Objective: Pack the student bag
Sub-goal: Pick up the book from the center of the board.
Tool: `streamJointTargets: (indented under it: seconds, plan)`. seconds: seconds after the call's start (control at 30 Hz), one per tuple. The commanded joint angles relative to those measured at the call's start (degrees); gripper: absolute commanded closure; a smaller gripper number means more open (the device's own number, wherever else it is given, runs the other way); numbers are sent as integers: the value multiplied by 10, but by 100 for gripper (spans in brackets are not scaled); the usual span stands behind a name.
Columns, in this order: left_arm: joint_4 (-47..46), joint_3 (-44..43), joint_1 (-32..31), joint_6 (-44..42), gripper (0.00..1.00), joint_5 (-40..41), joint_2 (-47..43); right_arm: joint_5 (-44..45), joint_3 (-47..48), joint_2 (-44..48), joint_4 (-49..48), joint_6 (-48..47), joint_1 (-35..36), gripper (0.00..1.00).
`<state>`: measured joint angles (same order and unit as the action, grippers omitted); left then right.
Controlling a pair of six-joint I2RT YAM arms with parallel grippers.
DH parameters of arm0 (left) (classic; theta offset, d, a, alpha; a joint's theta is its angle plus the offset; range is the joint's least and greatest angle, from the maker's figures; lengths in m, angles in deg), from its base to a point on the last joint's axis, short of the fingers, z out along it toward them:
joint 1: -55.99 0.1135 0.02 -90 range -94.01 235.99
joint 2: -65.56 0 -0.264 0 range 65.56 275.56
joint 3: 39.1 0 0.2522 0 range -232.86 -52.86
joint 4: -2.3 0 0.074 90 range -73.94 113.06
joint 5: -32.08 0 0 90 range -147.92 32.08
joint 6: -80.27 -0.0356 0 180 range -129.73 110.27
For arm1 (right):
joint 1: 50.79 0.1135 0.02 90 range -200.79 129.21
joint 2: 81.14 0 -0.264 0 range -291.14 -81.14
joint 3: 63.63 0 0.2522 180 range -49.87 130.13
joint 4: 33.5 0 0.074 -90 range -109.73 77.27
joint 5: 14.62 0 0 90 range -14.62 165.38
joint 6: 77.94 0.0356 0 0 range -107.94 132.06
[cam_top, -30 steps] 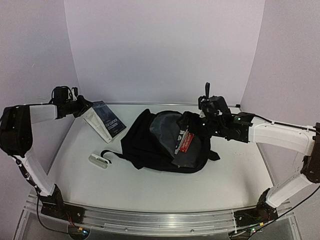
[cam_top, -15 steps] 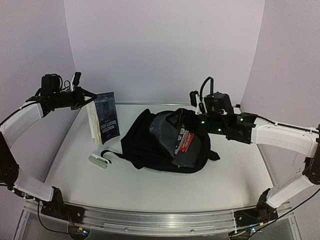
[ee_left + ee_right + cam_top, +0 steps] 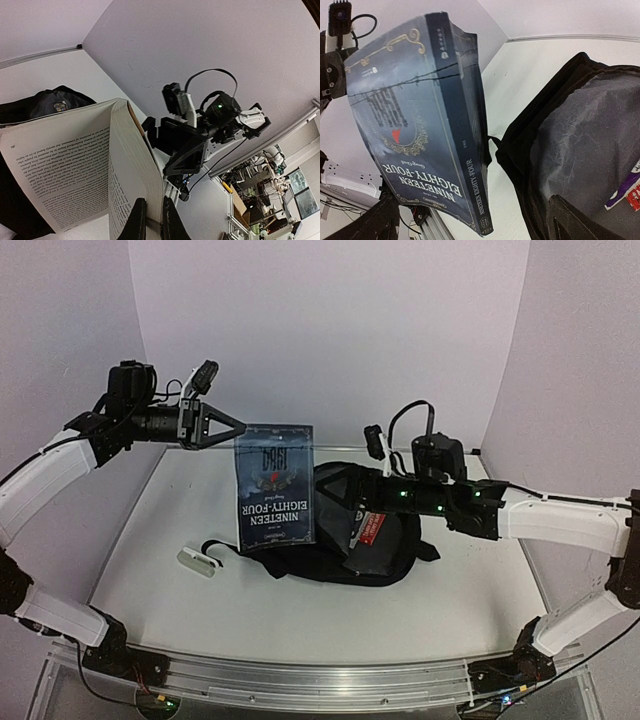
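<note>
book aloft, bag mouth open

the step in hand looks like carrying the book (image 3: 273,485) to the student bag (image 3: 400,545), which lies flat between the arms with its grey-lined mouth open. the left gripper (image 3: 238,428) is nipped shut on the book's top edge, arm stretched level, so the book hangs just left of and above the bag. the right gripper (image 3: 472,202) is spread wide, holding nothing, at the bag's mouth. next, i judge, the book must swing right and tip down into that opening.
</note>
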<state>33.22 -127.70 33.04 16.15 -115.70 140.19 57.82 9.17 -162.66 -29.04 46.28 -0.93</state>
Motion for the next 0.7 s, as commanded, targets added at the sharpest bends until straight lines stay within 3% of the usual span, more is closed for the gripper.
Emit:
streamJointTargets:
  seconds: [0.0, 0.57, 0.67]
  plan:
    - [-92, -54, -16, 32, 100, -50, -17, -43, -5, -30, -75, -14, 3, 2]
    - [-137, -66, -27, 76, 100, -116, -20, -145, 49, -116, -141, -26, 12, 8]
    - [-133, -65, -27, 75, 100, -117, -21, -168, 53, -110, -170, -22, 12, 16]
